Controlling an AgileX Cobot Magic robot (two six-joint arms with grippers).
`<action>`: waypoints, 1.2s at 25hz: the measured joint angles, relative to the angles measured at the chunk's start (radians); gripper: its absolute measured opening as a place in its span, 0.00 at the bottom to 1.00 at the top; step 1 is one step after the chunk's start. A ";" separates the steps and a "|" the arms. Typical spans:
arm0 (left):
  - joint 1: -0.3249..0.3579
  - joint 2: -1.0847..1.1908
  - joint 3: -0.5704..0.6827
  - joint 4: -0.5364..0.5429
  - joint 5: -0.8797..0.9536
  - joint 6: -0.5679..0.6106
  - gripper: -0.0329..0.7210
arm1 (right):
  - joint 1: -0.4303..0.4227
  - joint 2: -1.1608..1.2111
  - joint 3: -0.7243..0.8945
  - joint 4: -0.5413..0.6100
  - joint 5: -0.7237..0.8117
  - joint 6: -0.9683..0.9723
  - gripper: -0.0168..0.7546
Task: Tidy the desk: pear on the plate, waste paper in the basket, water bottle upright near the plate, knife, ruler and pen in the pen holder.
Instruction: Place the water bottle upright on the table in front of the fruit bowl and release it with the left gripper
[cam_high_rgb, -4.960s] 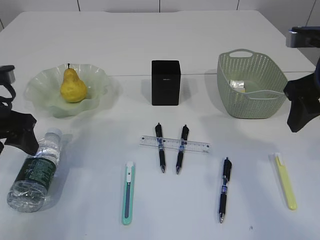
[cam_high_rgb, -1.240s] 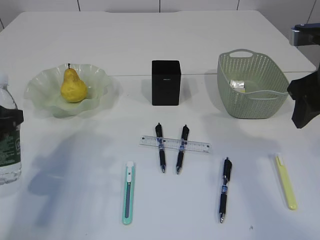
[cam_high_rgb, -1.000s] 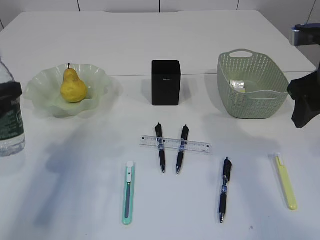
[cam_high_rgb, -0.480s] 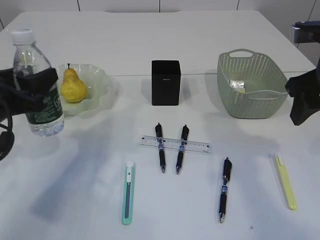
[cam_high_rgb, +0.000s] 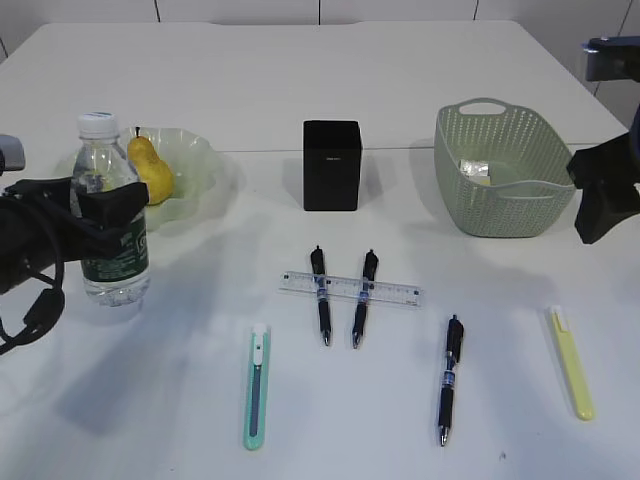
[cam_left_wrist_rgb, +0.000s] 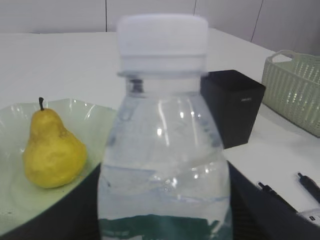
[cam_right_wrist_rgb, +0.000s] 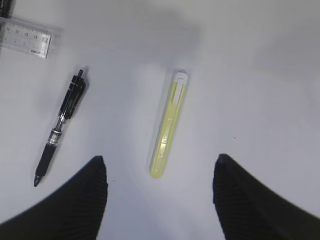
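My left hand (cam_high_rgb: 100, 215) grips the water bottle (cam_high_rgb: 112, 210) upright at its label, base at or just above the counter (cam_high_rgb: 400, 80), just in front of the plate (cam_high_rgb: 190, 165) holding the pear (cam_high_rgb: 152, 168). Current step: bottle placement. Next: seat the base flat, then release without tipping. My right hand (cam_right_wrist_rgb: 160, 185) is open above the yellow knife (cam_right_wrist_rgb: 169, 122), beside the basket (cam_high_rgb: 505, 170).

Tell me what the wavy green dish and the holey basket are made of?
The plate looks like glass or clear plastic: pale green, see-through and glossy, with a ruffled rim. Which one, the pictures can't settle. The basket looks like matte sage-green plastic, moulded with rows of little holes and a cut-out handle.
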 joint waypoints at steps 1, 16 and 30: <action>0.000 0.007 -0.009 0.010 0.000 0.000 0.58 | 0.000 0.000 0.000 0.000 0.000 0.000 0.66; 0.000 0.221 -0.116 0.061 -0.037 0.000 0.58 | 0.000 0.000 0.000 -0.032 0.000 0.002 0.66; 0.000 0.399 -0.215 0.061 -0.230 -0.002 0.58 | 0.000 0.000 0.000 -0.033 0.000 0.002 0.66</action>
